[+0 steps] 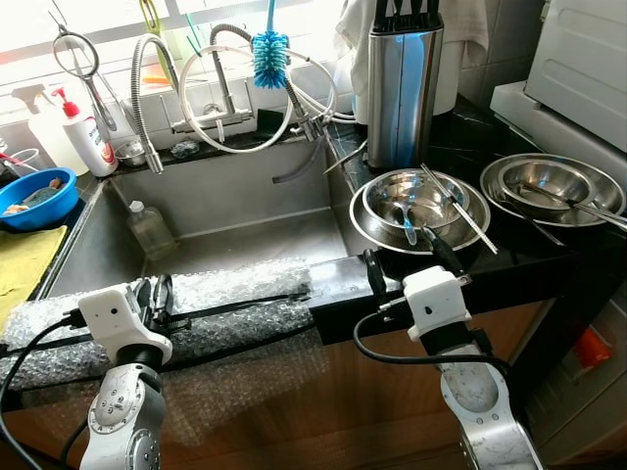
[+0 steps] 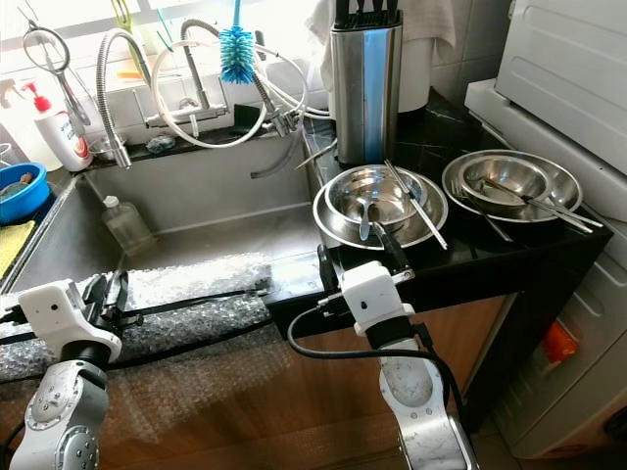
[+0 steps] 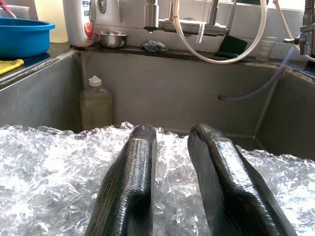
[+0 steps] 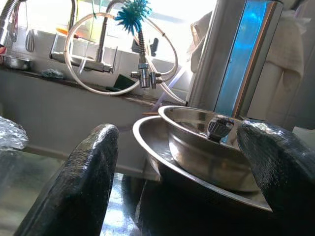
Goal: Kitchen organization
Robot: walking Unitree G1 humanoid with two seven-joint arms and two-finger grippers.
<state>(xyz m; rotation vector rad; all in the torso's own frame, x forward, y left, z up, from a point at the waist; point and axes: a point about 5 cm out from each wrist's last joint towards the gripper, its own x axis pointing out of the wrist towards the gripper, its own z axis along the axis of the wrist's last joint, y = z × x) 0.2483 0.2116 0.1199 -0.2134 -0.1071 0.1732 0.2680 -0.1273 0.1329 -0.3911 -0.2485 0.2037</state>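
The right gripper (image 1: 404, 262) was held at the front edge of the black counter (image 1: 509, 257), its jaws spread wide, just in front of the stacked steel bowls (image 1: 411, 208). One finger (image 4: 83, 177) was seen toward the sink side and the other finger (image 4: 280, 157) toward the counter side, with the bowls' rim framed between them; no contact with the rim could be made out. A spoon (image 1: 407, 220) and a long utensil (image 1: 458, 208) were lying in the upper bowl. A second set of steel bowls (image 1: 554, 186) was placed further to the right, and a steel knife block (image 1: 404, 83) stood behind the first stack.

The left gripper (image 1: 155, 294) was rested over the sheet of bubble wrap (image 1: 235, 294) (draped along the sink's front edge), its jaws narrowed to a slim gap with nothing between them. Inside the sink (image 1: 245, 220), a plastic bottle (image 1: 150, 228) was leaned in the far left corner. A blue bowl (image 1: 37, 201) was set on the left counter.
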